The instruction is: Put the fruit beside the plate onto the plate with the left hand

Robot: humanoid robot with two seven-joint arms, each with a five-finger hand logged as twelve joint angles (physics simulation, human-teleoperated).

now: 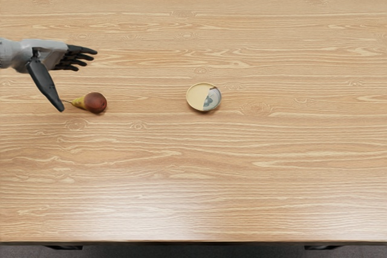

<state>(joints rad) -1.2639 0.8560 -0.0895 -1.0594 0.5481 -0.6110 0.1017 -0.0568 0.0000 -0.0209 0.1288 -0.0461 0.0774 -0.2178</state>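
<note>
Left fingers (80, 57) spread; pear (92, 102) lies sideways, stem pointing left.

Left of plate (204, 96): open worktop (242, 179) as far as the pear (92, 102).
Far left of plate: left hand (51, 57), thumb just beside the pear.

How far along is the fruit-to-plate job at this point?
Done: nothing. The pear lies on the table, apart from the plate and to its left in the picture. In hand: the left hand is open by the pear, thumb pointing down near its stem, with no grasp. Left: grasp, carry and set it on the plate.
</note>
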